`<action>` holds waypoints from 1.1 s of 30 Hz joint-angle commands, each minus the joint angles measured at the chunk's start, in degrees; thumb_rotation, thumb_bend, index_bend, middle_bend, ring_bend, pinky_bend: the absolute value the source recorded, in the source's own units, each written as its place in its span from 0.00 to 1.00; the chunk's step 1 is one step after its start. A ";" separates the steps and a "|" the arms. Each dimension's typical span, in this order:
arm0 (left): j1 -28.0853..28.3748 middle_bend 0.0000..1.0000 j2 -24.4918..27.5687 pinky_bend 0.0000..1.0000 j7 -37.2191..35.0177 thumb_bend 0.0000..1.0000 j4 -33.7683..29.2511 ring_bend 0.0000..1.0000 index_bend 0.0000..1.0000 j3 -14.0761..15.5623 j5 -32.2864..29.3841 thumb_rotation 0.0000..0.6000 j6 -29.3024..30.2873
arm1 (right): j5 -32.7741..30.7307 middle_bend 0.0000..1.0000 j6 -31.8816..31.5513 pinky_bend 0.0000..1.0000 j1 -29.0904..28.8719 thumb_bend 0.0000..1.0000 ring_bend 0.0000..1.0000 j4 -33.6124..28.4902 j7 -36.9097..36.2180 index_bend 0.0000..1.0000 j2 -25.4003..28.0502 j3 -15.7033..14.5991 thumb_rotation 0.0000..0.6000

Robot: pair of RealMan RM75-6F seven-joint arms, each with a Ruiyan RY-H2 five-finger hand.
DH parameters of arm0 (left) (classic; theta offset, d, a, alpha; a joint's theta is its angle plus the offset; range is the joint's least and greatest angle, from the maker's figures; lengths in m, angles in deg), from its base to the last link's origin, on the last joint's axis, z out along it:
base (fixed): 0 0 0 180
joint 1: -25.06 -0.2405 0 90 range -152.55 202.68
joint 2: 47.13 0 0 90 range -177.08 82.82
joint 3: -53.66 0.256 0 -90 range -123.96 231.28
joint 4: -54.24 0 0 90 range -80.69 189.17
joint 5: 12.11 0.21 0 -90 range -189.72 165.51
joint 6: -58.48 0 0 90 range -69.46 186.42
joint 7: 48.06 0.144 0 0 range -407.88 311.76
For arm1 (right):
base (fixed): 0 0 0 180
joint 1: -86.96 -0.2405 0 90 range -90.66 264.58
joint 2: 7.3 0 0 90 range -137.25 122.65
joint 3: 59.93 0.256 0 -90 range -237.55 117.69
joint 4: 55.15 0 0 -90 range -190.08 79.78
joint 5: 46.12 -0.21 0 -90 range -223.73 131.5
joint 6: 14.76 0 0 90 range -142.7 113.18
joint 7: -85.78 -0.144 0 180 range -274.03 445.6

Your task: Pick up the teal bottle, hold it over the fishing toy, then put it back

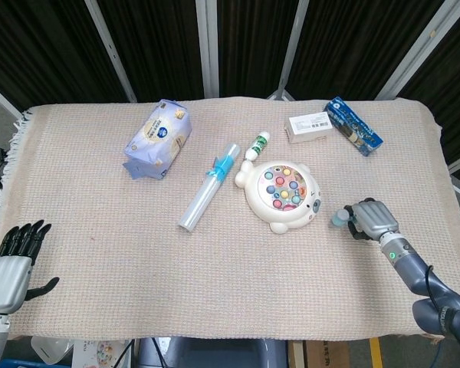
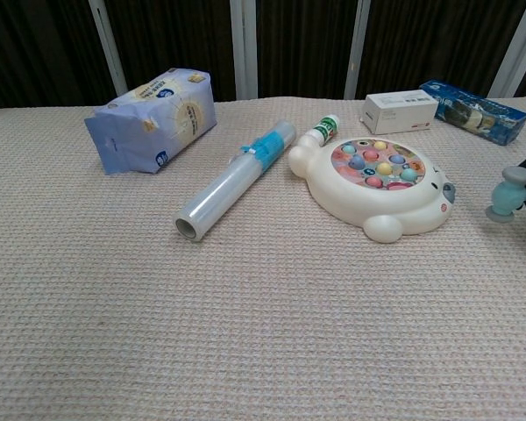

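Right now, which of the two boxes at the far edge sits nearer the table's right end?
The dark blue box, lying at an angle. The white box sits beside it, closer to the fishing toy.

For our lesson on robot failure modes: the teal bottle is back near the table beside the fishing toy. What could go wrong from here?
1. The right hand holds the teal bottle just right of the fishing toy; released carelessly, it might roll away.
2. The bottle looks narrow, so it may tip when the fingers let go.
3. Withdrawing, the hand could knock the bottle toward the fishing toy.
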 commanded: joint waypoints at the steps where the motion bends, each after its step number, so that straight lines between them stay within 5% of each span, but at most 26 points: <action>1: -0.03 0.00 0.08 0.00 0.29 0.16 -0.29 0.00 0.00 0.00 0.07 1.00 0.10 | 2.32 0.56 0.21 0.17 1.55 0.50 0.31 2.84 -2.95 0.61 -1.58 0.11 1.00; 15: -0.35 0.00 0.41 0.00 1.25 0.16 -1.13 0.00 0.00 0.02 0.16 1.00 0.57 | 6.30 0.42 1.73 0.13 3.54 0.34 0.20 7.64 -8.84 0.42 -3.45 0.85 1.00; 33: -0.02 0.00 0.14 0.00 2.56 0.16 -1.92 0.00 0.00 -0.24 -0.44 1.00 -0.11 | 5.32 0.33 7.44 0.11 1.74 0.33 0.12 7.77 -9.63 0.28 -1.46 3.46 1.00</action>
